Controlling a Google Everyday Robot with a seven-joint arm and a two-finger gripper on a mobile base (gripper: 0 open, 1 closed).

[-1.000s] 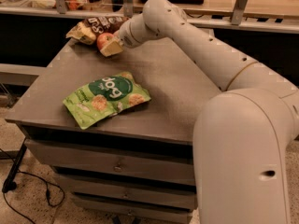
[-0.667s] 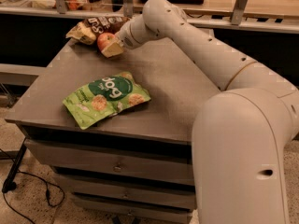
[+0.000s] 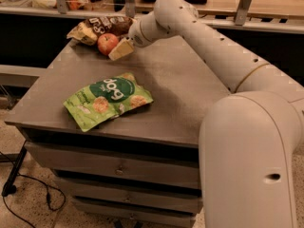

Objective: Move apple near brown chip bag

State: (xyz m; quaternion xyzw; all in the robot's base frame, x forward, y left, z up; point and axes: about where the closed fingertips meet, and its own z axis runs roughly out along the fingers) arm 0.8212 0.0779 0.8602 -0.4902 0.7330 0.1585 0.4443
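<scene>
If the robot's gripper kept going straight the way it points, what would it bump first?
Probably the apple: the gripper points toward the far corner of the table, and the apple sits right at its tip. The brown chip bag lies just beyond the apple.

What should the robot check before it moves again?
1. Apple near brown bag: ok, very close beside it.
2. Apple resting on table: ok.
3. Claw let go of apple: cannot tell; it sits right beside the apple.
4. Green bag out of the arm's way: ok, it lies apart, nearer the front edge.
5. Apple steady, not rolling: cannot tell.
</scene>
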